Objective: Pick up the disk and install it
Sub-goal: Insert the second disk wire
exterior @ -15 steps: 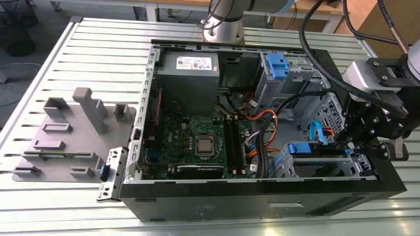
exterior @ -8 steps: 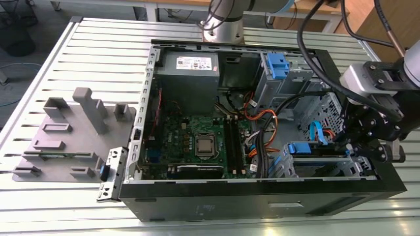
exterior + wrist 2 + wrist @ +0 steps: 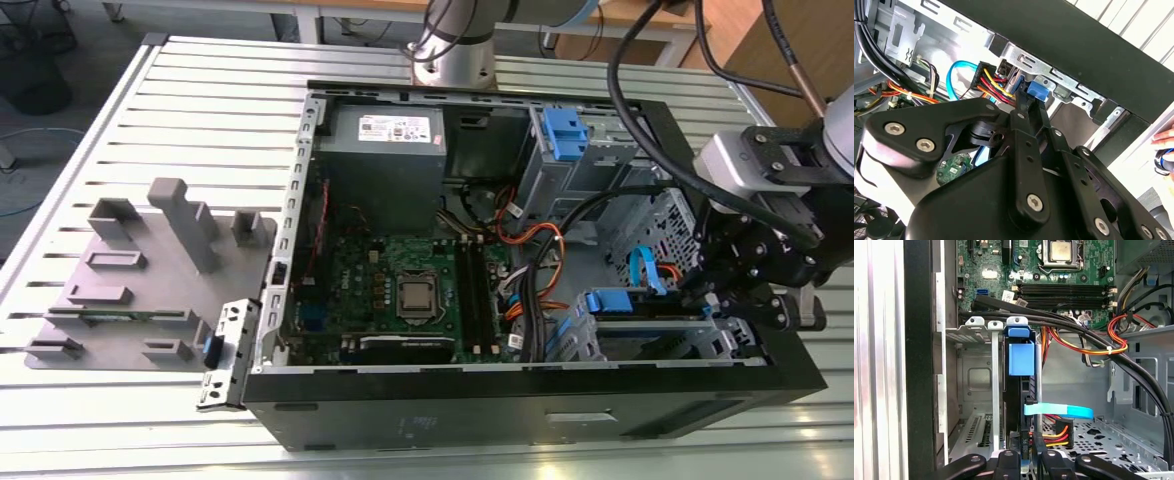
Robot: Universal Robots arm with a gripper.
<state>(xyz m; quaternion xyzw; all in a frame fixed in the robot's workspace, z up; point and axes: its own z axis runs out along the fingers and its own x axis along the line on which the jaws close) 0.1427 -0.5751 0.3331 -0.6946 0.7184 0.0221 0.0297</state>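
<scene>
Disk standing on its edge, dark and thin, right in front of gripper, with bright blue plastic on its far end. Tucked into a silver metal bay slot. Seen from outside as a blue piece just beside gripper
</scene>
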